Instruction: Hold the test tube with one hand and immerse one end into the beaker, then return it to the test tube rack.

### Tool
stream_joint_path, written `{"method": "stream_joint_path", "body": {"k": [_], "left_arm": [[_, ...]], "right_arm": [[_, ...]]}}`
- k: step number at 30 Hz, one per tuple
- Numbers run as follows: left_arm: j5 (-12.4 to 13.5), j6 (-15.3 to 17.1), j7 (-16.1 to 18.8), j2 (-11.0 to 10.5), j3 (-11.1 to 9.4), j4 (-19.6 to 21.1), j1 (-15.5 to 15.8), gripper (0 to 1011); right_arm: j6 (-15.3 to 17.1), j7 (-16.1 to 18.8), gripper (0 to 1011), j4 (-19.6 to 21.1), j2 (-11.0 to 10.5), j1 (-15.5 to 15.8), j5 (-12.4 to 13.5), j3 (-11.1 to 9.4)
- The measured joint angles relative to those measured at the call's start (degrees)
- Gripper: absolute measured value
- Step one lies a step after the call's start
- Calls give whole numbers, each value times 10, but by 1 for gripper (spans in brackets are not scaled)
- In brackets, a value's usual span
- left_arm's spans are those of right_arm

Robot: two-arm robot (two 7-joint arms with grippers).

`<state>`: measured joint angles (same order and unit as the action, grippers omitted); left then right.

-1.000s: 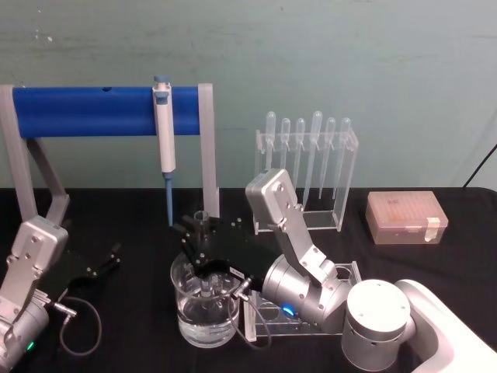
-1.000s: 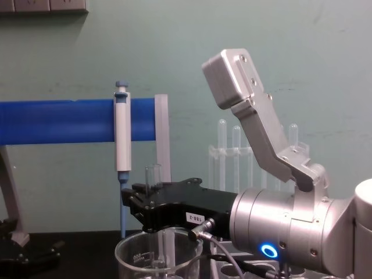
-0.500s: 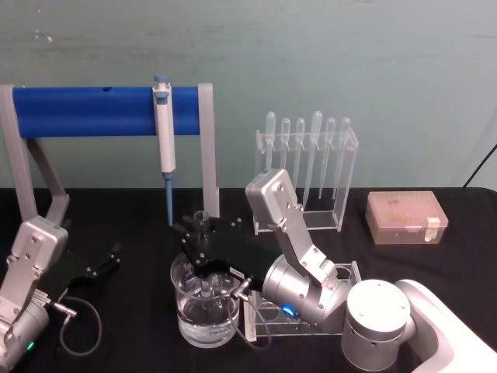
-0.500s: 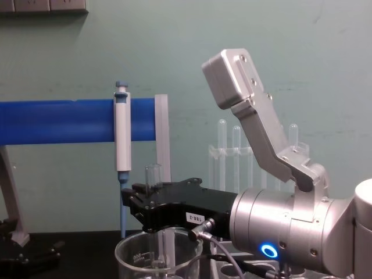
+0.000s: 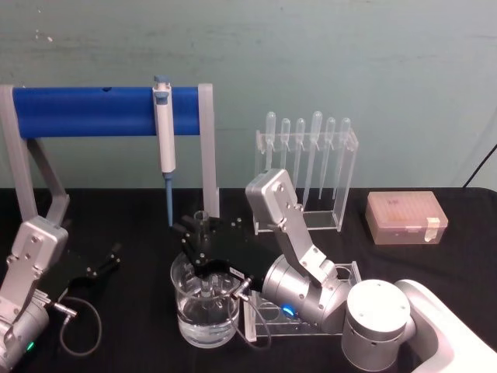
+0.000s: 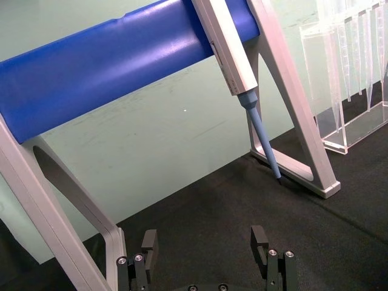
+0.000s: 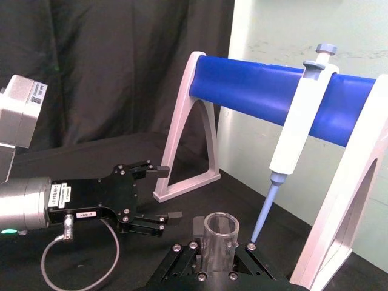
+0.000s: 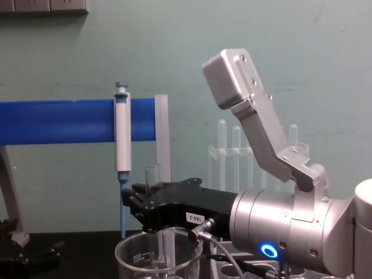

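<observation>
On the black table [image 5: 443, 272], right gripper [image 5: 200, 247] clamps test tube [image 8: 153, 175] inside part-filled beaker [image 5: 194, 312].

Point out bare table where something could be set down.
Bare table lies in front of the orange box, and between the left end effector and the beaker. Crowded around the beaker, where the right end effector grips the test tube.

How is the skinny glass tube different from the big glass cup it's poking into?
The tube is thin and tall; the beaker is wide and short. The right tool holds the tube upright with its lower end inside the beaker, while the beaker stands by itself on the table. The beaker has white marks printed on it; the tube is plain. Both are clear glass.
</observation>
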<state>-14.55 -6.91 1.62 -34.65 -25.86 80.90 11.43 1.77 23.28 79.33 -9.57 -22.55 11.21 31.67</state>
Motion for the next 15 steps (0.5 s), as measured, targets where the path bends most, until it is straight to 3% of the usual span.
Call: {"method": "stream_joint_path", "body": {"k": [15], "left_arm": [[0, 0, 0, 0, 0, 0, 0, 1000]], "right_arm": [[0, 0, 127, 0, 0, 0, 0, 0]]}}
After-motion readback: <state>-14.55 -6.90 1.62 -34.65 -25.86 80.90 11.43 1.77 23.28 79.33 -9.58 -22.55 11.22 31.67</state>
